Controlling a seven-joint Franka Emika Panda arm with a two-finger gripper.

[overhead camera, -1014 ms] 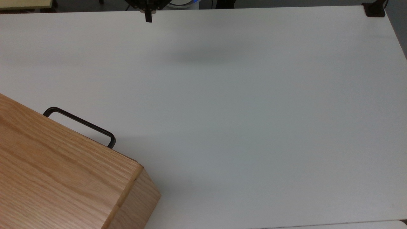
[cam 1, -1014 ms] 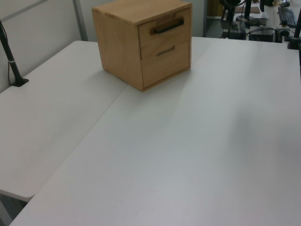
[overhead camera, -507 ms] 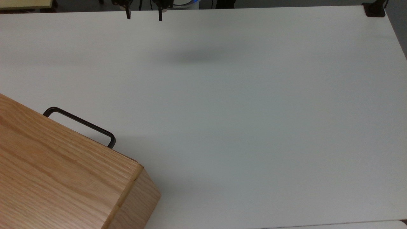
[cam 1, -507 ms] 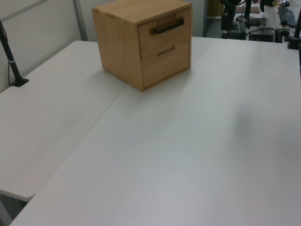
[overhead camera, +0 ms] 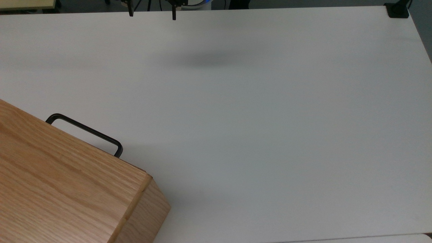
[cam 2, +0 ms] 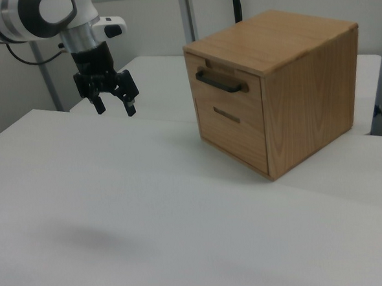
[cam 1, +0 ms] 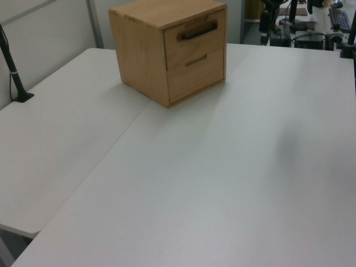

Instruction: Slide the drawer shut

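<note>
Drawer (cam 2: 228, 82) sits top of cabinet (cam 2: 307, 77), front nearly flush, looks shut or almost. Gripper (cam 2: 115, 105) hangs well apart over table (cam 2: 183, 234), fingers spread, empty. Rigid wood on rails, likely slides easy; push flat front beside handle (cam 2: 221, 81).

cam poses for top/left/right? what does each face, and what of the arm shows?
Top view: overhead, looking down on the table; gripper at the top edge, jaws open.
Left view: raised, facing the drawer front across the table.
Right view: lower, facing the drawer's other side; arm and gripper at the right view's left.
Shared: the black handle, the cabinet.
</note>
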